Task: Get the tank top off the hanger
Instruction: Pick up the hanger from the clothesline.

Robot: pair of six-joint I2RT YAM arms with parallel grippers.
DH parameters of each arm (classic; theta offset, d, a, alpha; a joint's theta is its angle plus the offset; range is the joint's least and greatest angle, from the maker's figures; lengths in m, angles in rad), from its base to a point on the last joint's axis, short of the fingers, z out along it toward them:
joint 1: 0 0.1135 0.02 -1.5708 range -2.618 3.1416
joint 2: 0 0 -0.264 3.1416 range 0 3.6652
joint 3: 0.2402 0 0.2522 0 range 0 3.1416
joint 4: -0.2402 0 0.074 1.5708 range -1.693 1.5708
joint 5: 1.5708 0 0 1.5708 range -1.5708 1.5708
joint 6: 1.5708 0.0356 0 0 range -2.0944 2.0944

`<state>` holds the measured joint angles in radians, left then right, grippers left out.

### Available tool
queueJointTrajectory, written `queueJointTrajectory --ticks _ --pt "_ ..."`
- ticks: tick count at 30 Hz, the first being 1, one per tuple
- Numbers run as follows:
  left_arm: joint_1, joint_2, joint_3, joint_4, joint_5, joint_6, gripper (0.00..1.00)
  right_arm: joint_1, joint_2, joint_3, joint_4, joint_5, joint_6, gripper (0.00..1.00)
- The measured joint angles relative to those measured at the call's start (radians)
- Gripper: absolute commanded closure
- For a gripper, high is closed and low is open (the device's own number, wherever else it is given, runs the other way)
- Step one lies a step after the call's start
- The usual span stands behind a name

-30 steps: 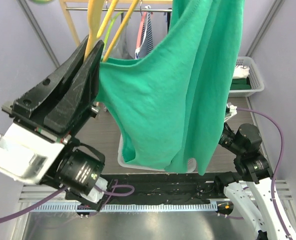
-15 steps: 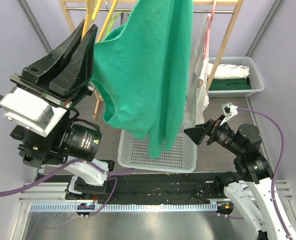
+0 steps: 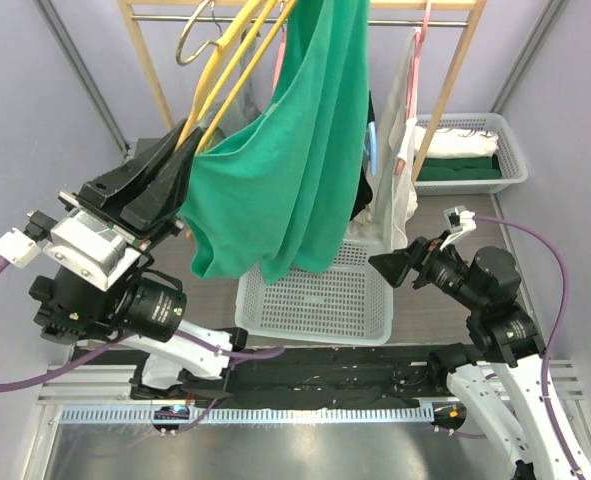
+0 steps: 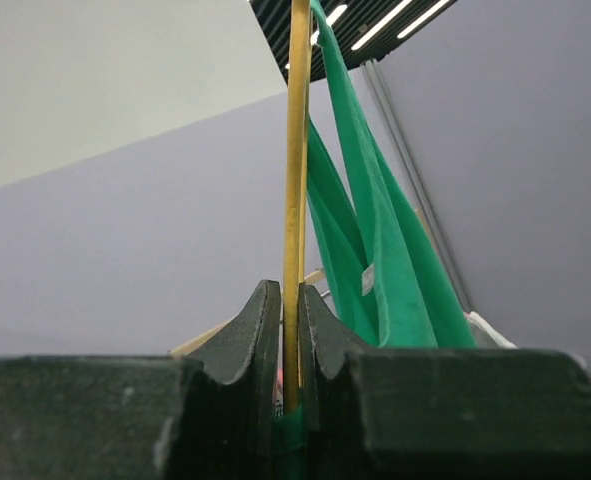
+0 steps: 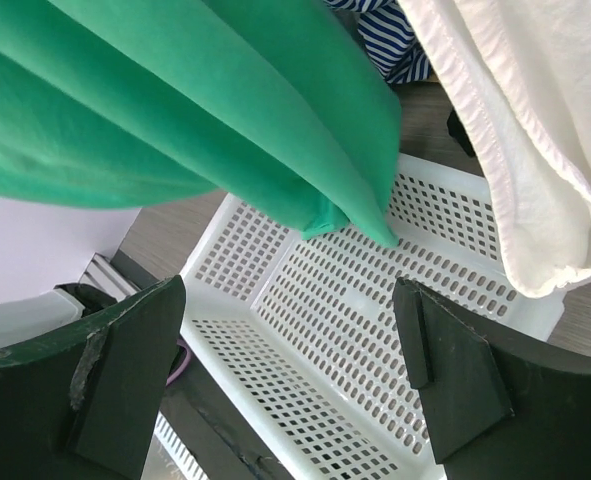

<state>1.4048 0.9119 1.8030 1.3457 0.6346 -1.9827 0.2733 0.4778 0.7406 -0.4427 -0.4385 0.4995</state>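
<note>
The green tank top hangs from a yellow hanger held up in front of the wooden rack, and its hem dangles over the white basket. My left gripper is shut on the hanger's shoulder arm, beside the top's left edge. The left wrist view shows the yellow hanger pinched in my left gripper, with the tank top just to its right. My right gripper stands open, low and to the right of the top. In its own view my right gripper is below the tank top and holds nothing.
A white perforated basket sits on the floor below the garment, and it fills the lower middle of the right wrist view. The wooden rack carries other clothes, among them a white garment. A second basket of folded clothes stands far right.
My left gripper has dropped lower and away from the camera with the hanger. The tank top has swung with it and now hangs over the basket. The right gripper is unchanged since half a second ago.
</note>
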Motion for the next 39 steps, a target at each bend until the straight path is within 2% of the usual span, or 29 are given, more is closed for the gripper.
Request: queueJointTrajectory --ticks 6,9,11,13,18,20,22,26,28,31,34,35,38,39 --pt "-0.084 -0.071 -0.135 0.031 0.125 -0.004 0.92 0.0 0.012 0.0 0.0 0.016 0.0 0.07" --pt "-0.079 -0.137 -0.204 0.024 0.156 -0.005 1.0 0.0 0.026 0.0 0.0 0.026 0.001 0.08" --pt "-0.037 -0.176 -0.209 0.025 0.163 -0.008 1.0 0.0 0.038 0.0 0.001 0.029 0.003 0.09" --pt "0.055 -0.203 -0.166 0.031 0.153 -0.008 1.0 0.0 0.05 0.002 0.0 0.031 0.004 0.09" --pt "0.328 -0.144 0.089 0.091 0.074 -0.008 0.98 0.0 0.041 0.003 -0.009 0.045 0.003 0.04" --pt "0.378 -0.085 0.179 0.107 0.027 -0.008 0.98 0.0 0.027 0.003 -0.005 0.049 0.008 0.01" --pt "0.39 -0.044 0.201 0.112 -0.003 -0.008 0.97 0.0 0.011 -0.005 0.035 0.047 0.039 0.0" --pt "0.384 0.005 0.169 0.102 -0.052 -0.008 0.98 0.006 -0.023 -0.09 0.288 0.067 0.158 0.0" --pt "0.384 0.01 0.148 0.088 -0.06 -0.008 0.98 0.037 0.018 -0.097 0.399 0.123 0.185 0.0" --pt "0.386 0.011 0.147 0.05 -0.057 -0.008 0.98 0.211 0.155 -0.035 0.517 0.301 0.147 0.0" --pt "0.39 0.003 0.156 0.032 -0.056 -0.008 0.98 0.578 0.337 0.077 0.611 0.603 -0.038 0.0" --pt "0.391 -0.003 0.156 0.027 -0.053 -0.008 0.98 0.769 0.449 0.127 0.69 0.753 -0.161 0.0" --pt "0.395 -0.025 0.144 0.024 -0.04 -0.008 0.98 1.048 0.69 0.243 0.843 0.938 -0.357 0.0" --pt "0.395 -0.03 0.14 0.026 -0.037 -0.008 0.99 1.09 0.753 0.256 0.871 0.988 -0.403 0.0"
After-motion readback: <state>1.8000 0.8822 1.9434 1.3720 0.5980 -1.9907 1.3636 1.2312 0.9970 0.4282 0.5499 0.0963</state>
